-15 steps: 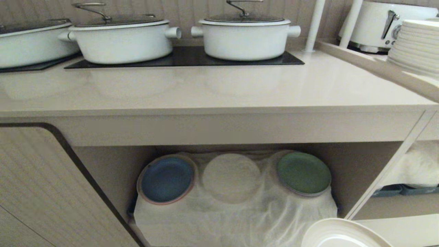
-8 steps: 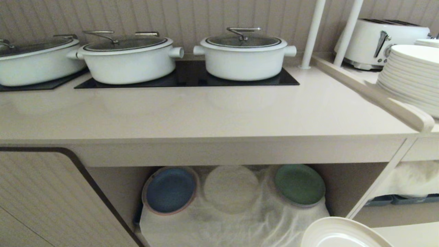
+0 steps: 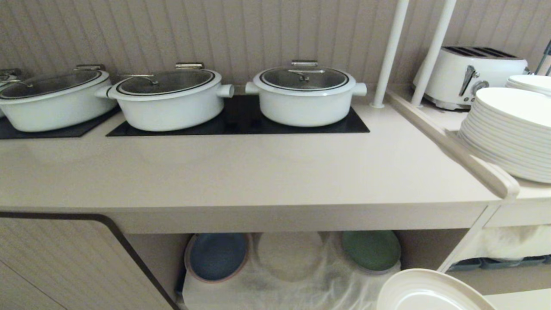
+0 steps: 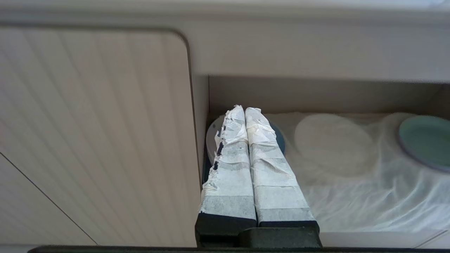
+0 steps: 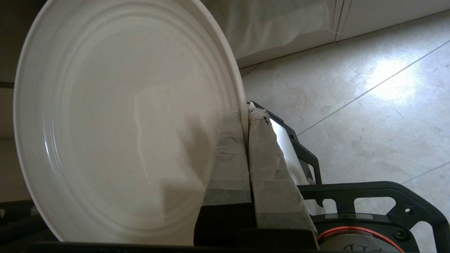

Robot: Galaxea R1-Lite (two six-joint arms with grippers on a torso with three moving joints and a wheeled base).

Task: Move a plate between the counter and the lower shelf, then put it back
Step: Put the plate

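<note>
The cream plate shows at the bottom right of the head view, below the counter. My right gripper is shut on its rim, one taped finger on each face, and the plate is held out in front of the cabinet, above the tiled floor. The lower shelf opens under the counter, its floor draped in white cloth. My left gripper is shut and empty, parked level and pointing at the left end of that shelf.
On the cloth lie a blue plate, a pale round shape and a green plate. Three white lidded pots stand on black hobs. A ribbed door is left; the side ledge carries stacked white plates and a toaster.
The head camera has risen: counter and shelf have slid down the picture and more of the countertop shows. The held plate stays in the bottom right corner. Both grippers are unchanged.
</note>
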